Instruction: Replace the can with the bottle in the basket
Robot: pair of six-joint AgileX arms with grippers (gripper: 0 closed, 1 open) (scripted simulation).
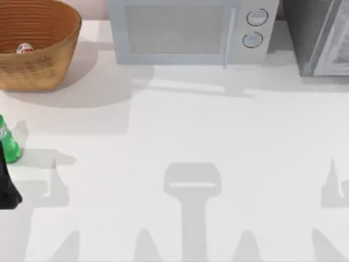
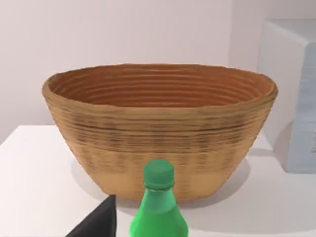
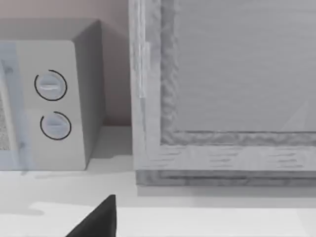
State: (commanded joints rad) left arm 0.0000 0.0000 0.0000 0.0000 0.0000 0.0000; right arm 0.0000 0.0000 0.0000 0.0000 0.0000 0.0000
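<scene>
So the white table (image 1: 218,136) takes up most of the top view, with a microwave (image 1: 191,30) at the back and a grey cabinet (image 1: 322,33) cut off at the right. The basket (image 1: 32,68) sits back left, partly cropped, and the can (image 1: 24,48) is inside it. The bottle (image 1: 10,143) stands upright at the left edge, well apart from the basket. The left gripper (image 1: 8,185) is mostly out of frame beside it; can't tell how its fingers stand.

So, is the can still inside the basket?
Inside. The can lies within the basket, while the bottle stands on the table.
</scene>
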